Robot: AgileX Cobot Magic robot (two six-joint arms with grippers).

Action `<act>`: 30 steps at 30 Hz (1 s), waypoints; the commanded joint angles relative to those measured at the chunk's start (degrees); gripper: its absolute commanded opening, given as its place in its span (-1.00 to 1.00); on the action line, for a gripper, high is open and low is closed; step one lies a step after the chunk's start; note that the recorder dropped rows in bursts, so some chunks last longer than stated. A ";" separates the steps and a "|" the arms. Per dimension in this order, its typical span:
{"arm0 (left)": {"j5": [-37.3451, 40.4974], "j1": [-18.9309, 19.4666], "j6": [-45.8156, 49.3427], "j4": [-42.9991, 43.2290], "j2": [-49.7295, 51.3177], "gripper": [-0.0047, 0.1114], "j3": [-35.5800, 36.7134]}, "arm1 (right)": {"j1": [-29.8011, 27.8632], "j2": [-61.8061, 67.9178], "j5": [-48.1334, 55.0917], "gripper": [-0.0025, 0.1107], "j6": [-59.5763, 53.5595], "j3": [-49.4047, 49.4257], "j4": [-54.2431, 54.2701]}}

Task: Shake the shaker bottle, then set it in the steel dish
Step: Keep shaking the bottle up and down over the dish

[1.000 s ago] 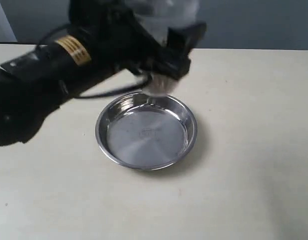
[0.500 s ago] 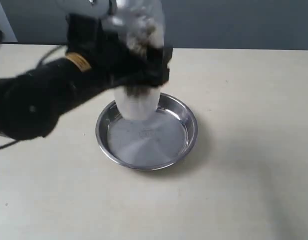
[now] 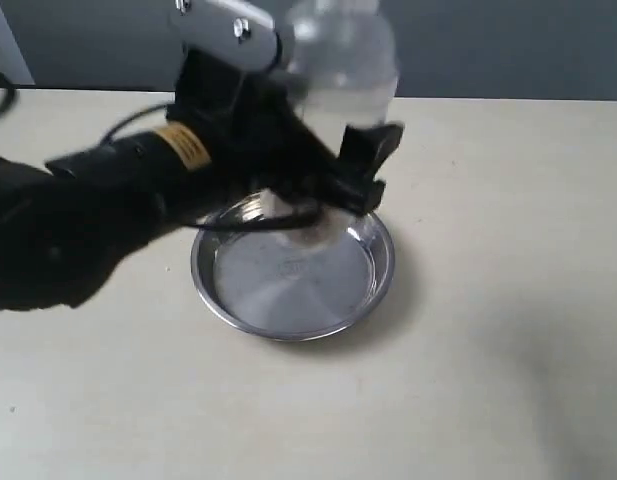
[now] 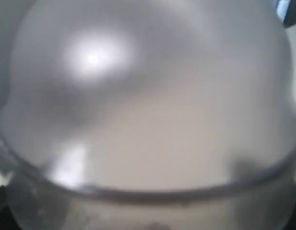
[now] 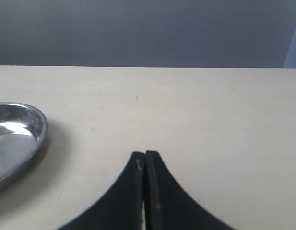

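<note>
The shaker bottle (image 3: 343,70), clear and frosted, hangs in the air above the far part of the steel dish (image 3: 288,285), blurred by motion. Its domed top points up and its lower end with brown granules (image 3: 310,228) sits just over the dish's far rim. My left gripper (image 3: 333,185) is shut on the bottle's body. In the left wrist view the bottle's dome (image 4: 148,96) fills the picture and hides the fingers. My right gripper (image 5: 146,154) is shut and empty, well above the table, with the dish (image 5: 16,129) off to its side.
The black left arm (image 3: 98,210) with its cable reaches in from the left over the pale table (image 3: 488,330). A dark wall runs behind the table's far edge (image 3: 508,98). Nothing else stands on the table.
The left gripper has swung the bottle about: half a second ago it stood higher, and now it is lower.
</note>
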 commanded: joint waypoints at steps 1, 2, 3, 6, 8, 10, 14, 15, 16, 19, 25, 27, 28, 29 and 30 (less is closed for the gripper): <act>1.08 3.59 5.83 -14.81 2.67 -0.92 1.41 | 0.10 -0.22 -0.67 -0.97 -0.01 0.07 -0.07; 0.84 3.62 5.00 -17.33 4.33 -0.91 2.26 | 0.10 -0.22 -0.67 -0.97 -0.01 0.07 -0.07; -0.22 3.19 3.89 -16.32 4.89 -0.91 2.50 | 0.10 -0.22 -0.67 -0.97 -0.01 0.07 -0.07; -6.71 0.49 3.11 -3.22 -0.40 -0.91 -0.49 | 0.10 -0.22 -0.67 -0.97 -0.01 0.07 -0.07; -6.02 0.02 3.12 -0.80 -3.10 -0.91 -2.10 | 0.10 -0.22 -0.67 -0.97 -0.01 0.07 -0.07; -4.16 0.72 3.70 -4.03 -2.44 -0.91 -1.03 | 0.10 -0.22 -0.67 -0.97 -0.01 0.07 -0.07; -8.50 4.36 12.58 -18.96 1.47 -0.91 2.86 | 0.10 -0.22 -0.67 -0.97 -0.01 0.07 -0.07; -11.30 5.08 11.30 -24.80 2.29 -0.91 3.55 | 0.10 -0.22 -0.67 -0.97 -0.01 0.07 -0.07; -11.21 5.20 7.92 -26.23 2.86 -0.91 3.69 | 0.10 -0.22 -0.67 -0.97 -0.01 0.07 -0.07; -1.07 2.71 -7.34 4.27 3.78 -0.91 3.54 | 0.10 -0.22 -0.67 -0.97 -0.01 0.07 -0.07; -8.40 4.88 2.56 -18.44 4.80 -0.92 3.89 | 0.10 -0.22 -0.67 -0.97 -0.01 0.07 -0.07; -1.78 1.87 -5.74 10.18 4.50 -0.92 3.64 | 0.10 -0.22 -0.67 -0.97 -0.01 0.07 -0.07; -6.22 2.92 0.49 -6.64 5.21 -0.92 3.88 | 0.10 -0.22 -0.67 -0.97 -0.01 0.07 -0.07; -9.99 3.60 3.76 -19.98 5.96 -0.92 3.88 | 0.10 -0.22 -0.67 -0.97 -0.01 0.07 -0.07; -12.98 3.74 6.29 -23.98 6.36 -0.92 3.70 | 0.10 -0.22 -0.67 -0.97 -0.01 0.07 -0.07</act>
